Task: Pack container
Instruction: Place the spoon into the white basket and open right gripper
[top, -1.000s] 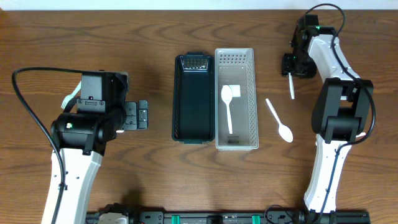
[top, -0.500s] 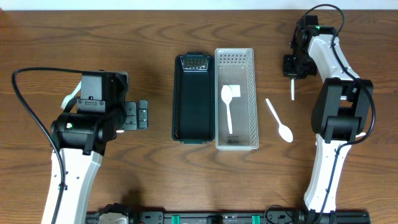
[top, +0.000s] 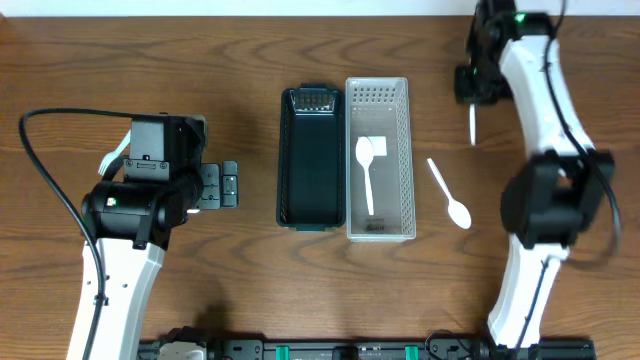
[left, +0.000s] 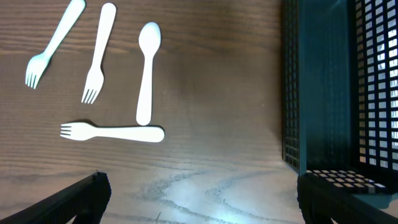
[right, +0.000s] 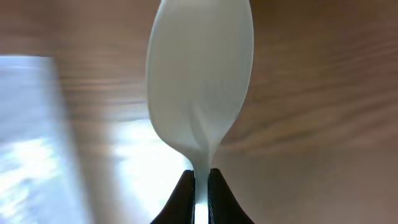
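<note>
From where I stand the job looks barely begun. The white basket (top: 378, 232) in the middle of the desk (top: 200, 50) has one packed spoon (top: 366, 170) lying lengthwise in it, and the dark bin (top: 312, 160) touching its left side shows nothing inside that I can make out. The right hand (top: 473, 97) hangs over the far right corner of the desk, well apart from the basket, clenched on a held spoon (right: 199, 81). Its wrist camera shows the two fingertips pinching the thin stem just under the bowl, and from above the spoon dangles below the hand. I take this as the carry step, so that spoon has yet to reach the basket. A loose spoon (top: 448, 193) lies on the desk just right of the basket, untouched. The left hand (top: 225, 186) sits left of the bin, released, its fingers wide apart with nothing between them. Its own camera looks down on three forks (left: 98, 56) and a fourth spoon (left: 146, 71) lying on the wood left of the bin, which I cannot see from above. By my count that is one piece packed, one in the air and five waiting, so most of the packing is left to do.
</note>
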